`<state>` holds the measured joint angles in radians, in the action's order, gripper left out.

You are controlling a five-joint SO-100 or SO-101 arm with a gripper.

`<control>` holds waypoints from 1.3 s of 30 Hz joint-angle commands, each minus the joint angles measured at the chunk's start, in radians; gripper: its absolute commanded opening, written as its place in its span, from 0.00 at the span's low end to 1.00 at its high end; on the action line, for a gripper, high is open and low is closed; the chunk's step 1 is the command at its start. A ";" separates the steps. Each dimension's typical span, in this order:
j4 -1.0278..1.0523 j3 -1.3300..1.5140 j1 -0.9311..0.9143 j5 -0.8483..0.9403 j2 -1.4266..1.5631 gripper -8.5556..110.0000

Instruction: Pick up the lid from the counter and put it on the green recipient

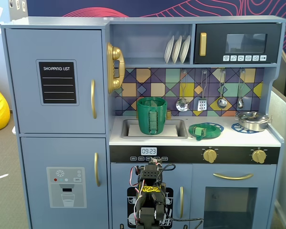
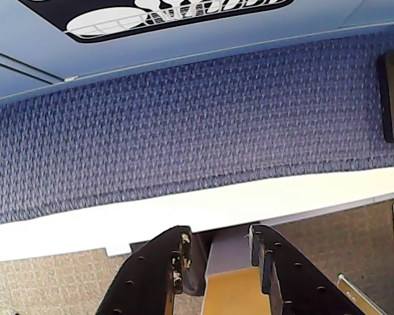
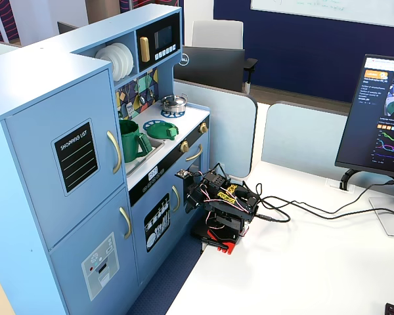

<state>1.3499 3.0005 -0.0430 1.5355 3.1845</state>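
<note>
lid [image 1: 201, 130] sitting on a blue burner ring [image 1: 210, 127] on the toy kitchen worktop [image 1: 229, 139], just right of the sink, green recipient [image 1: 151, 115] upright in the sink [image 1: 174, 130], arm folded low out front, claw [image 2: 217, 252] empty with fingers a bit apart

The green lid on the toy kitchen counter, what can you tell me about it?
The lid is a small round dark-green disc, plastic by its look, with a lighter-green raised knob on top. It rests slightly tilted on a blue burner ring, right of the sink in that fixed view, apart from the green container. Nothing grips it.
</note>
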 commanded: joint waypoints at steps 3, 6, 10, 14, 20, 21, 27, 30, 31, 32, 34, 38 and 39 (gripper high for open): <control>0.183 -0.003 -0.112 0.009 -0.006 0.08; 0.183 -0.003 -0.098 0.009 -0.006 0.07; 0.183 -0.003 -0.097 0.018 -0.006 0.07; 0.097 -0.031 -0.127 0.003 -0.009 0.07; -0.173 -0.351 -0.302 0.018 -0.186 0.11; -0.219 -0.407 -0.334 0.040 -0.218 0.10; -0.658 -0.577 -0.549 0.071 -0.344 0.25; -0.916 -0.565 -0.607 0.058 -0.383 0.38; -0.999 -0.555 -0.615 0.058 -0.400 0.40; -1.077 -0.545 -0.618 0.058 -0.420 0.42; -1.170 -0.537 -0.615 0.077 -0.456 0.44; -1.267 -0.541 -0.586 0.087 -0.525 0.44; -1.287 -0.549 -0.581 0.089 -0.546 0.44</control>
<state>0.1703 2.5157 -0.6366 1.6091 2.6998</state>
